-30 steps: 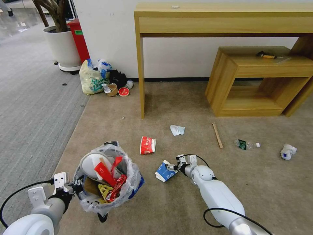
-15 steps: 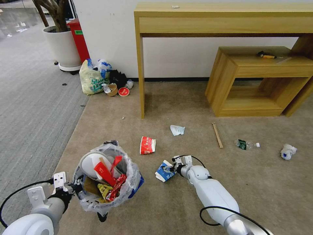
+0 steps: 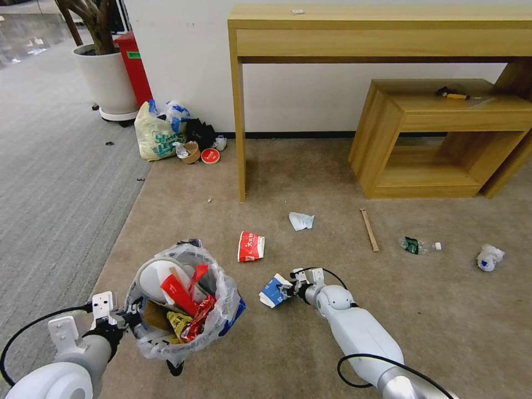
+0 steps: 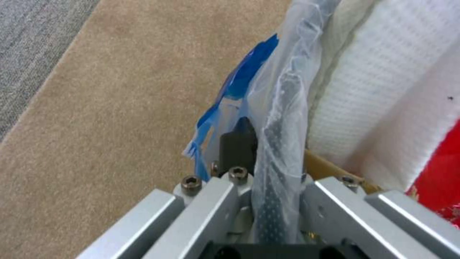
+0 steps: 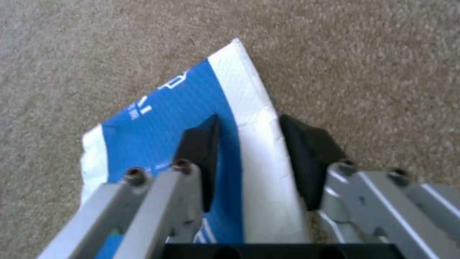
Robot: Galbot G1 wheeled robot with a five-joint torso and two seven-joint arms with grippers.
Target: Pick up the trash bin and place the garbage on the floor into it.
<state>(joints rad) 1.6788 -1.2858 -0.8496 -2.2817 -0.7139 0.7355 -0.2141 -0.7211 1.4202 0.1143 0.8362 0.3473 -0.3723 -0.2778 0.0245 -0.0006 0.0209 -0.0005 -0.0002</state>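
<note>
The trash bin [image 3: 183, 302], black with a crinkly clear bag, hangs just above the beige floor [image 3: 310, 177] and holds red wrappers, paper and a white slipper. My left gripper [image 3: 130, 318] is shut on its rim, with the rim and bag [image 4: 280, 144] pinched between the fingers. My right gripper [image 3: 291, 288] is closing on a crushed blue-white paper cup [image 3: 272, 292], its black pads [image 5: 201, 154] straddling the cup's white edge [image 5: 258, 151]. More garbage lies on the floor: a red cup [image 3: 251, 246], crumpled paper [image 3: 301, 220], a wooden stick [image 3: 369, 229], a plastic bottle [image 3: 419, 245] and a white-blue wad [image 3: 490, 257].
A tall wooden console table [image 3: 382, 33] and a low wooden shelf [image 3: 443, 138] stand against the far wall. A pale-yellow shopping bag [image 3: 155, 136] with small containers sits beside the table leg. A potted plant [image 3: 105, 77] and grey carpet strip [image 3: 50, 166] lie left.
My right gripper has moved down to the blue-white cup and begun closing on it. The left arm and the bin have stayed put.
</note>
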